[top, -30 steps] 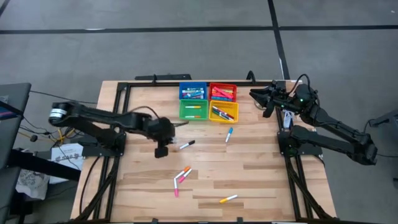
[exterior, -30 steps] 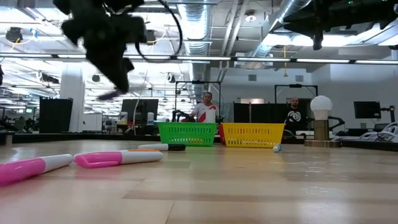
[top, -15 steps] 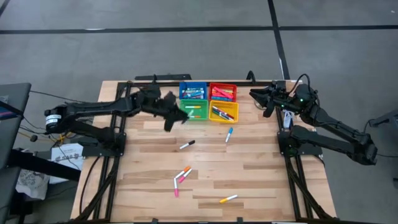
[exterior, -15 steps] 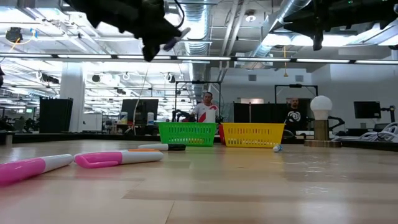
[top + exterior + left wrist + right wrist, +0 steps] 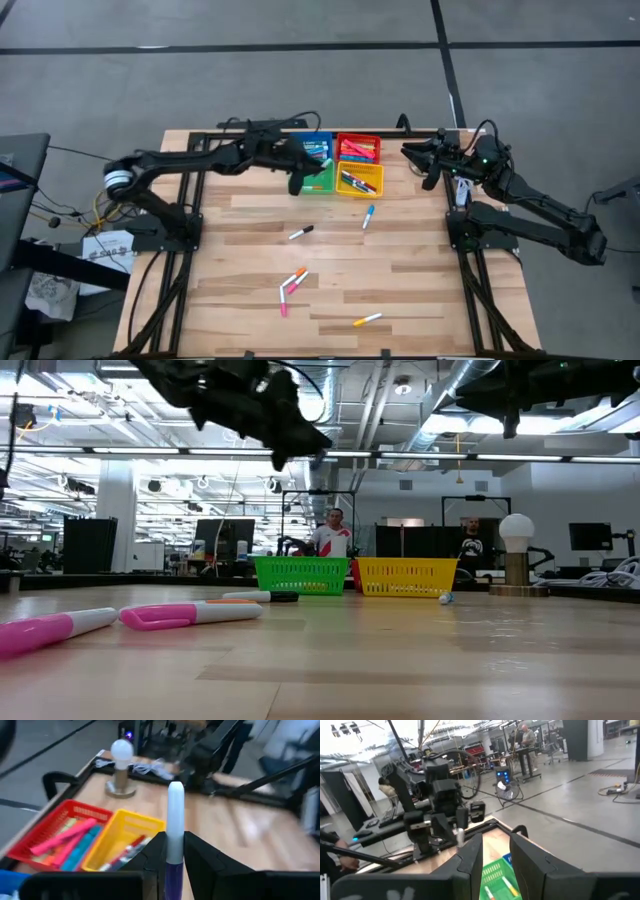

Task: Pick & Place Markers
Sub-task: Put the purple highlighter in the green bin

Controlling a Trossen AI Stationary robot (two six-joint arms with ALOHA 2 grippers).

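My left gripper (image 5: pixel 298 178) hangs above the green tray (image 5: pixel 318 182), shut on a marker (image 5: pixel 175 810) with a white barrel and a purple end. Blue (image 5: pixel 310 147), red (image 5: pixel 358 148) and yellow (image 5: pixel 360 181) trays beside it hold markers. Loose markers lie flat on the table: a black one (image 5: pixel 300 232), a blue one (image 5: pixel 368 216), an orange and pink group (image 5: pixel 292 285), and a yellow one (image 5: pixel 367 320). My right gripper (image 5: pixel 415 155) waits raised at the far right, open, with nothing between its fingers (image 5: pixel 470 855). My left gripper pinches the marker between its two fingers at the purple end (image 5: pixel 173 866). The marker stands across the fingers, and its white barrel sticks up from between the fingertips. It is lifted clear of table and trays, steeply upright, white end up.
A lamp with a round white bulb (image 5: pixel 121 767) stands near the far right corner beyond the trays. A black frame rail (image 5: pixel 300 128) runs along the far edge. Two pink markers (image 5: pixel 190 614) lie close to the low camera. People stand in the room behind.
My left gripper has risen from the table's middle left and swung toward the far edge and the right, to above the green tray. It has tipped up from pointing steeply down to nearly level. The marker has gone with it, clear of the table.
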